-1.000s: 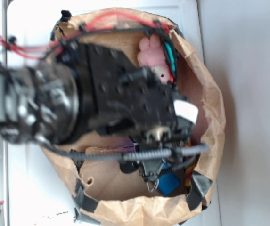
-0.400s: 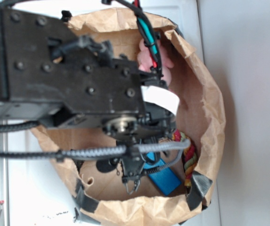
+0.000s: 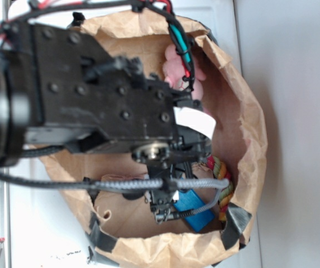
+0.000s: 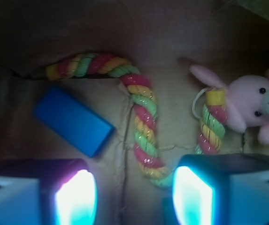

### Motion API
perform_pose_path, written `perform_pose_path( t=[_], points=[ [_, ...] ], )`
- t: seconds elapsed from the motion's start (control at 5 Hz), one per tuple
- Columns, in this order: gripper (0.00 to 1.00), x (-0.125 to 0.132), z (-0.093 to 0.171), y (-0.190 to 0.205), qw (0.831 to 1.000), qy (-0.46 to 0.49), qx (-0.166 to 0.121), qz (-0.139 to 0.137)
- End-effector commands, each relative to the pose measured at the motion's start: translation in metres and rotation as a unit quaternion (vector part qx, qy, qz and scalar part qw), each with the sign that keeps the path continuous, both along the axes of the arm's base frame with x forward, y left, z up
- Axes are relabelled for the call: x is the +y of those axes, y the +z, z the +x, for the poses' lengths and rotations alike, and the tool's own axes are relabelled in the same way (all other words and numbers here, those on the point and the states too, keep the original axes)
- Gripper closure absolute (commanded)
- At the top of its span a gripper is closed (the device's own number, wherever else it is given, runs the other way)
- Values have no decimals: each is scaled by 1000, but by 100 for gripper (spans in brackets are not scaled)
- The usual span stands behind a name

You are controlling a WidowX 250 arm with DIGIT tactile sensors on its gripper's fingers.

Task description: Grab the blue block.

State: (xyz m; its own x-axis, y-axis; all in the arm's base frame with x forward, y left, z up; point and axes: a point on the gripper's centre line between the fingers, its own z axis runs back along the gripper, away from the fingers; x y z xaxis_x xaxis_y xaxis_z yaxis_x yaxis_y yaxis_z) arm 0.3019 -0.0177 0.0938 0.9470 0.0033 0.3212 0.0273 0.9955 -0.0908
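Pincer spread wide and empty, shifted slightly right since a moment ago, block flat on bag floor ahead-left, rope between fingers, bunny far right

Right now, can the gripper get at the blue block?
Probably yes. The gripper is open above the bag floor, and the blue block lies bare with nothing on it. It sits off toward one finger, with the rope alongside, so a shift is needed.

solid blue block, red-yellow-green striped rope, pink bunny
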Motion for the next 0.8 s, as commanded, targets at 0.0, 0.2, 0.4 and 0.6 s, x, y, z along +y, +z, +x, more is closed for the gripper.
perform_pose_path(
  t=[0.0,0.2,0.4,0.6],
  points=[
    [0,-19,4,-5,996,-60,-60,20],
    [0,-20,8,-6,986,-130,-98,40],
    [0,-20,8,-6,986,-130,-98,40],
    [0,-20,8,-6,986,-130,-98,40]
  ],
)
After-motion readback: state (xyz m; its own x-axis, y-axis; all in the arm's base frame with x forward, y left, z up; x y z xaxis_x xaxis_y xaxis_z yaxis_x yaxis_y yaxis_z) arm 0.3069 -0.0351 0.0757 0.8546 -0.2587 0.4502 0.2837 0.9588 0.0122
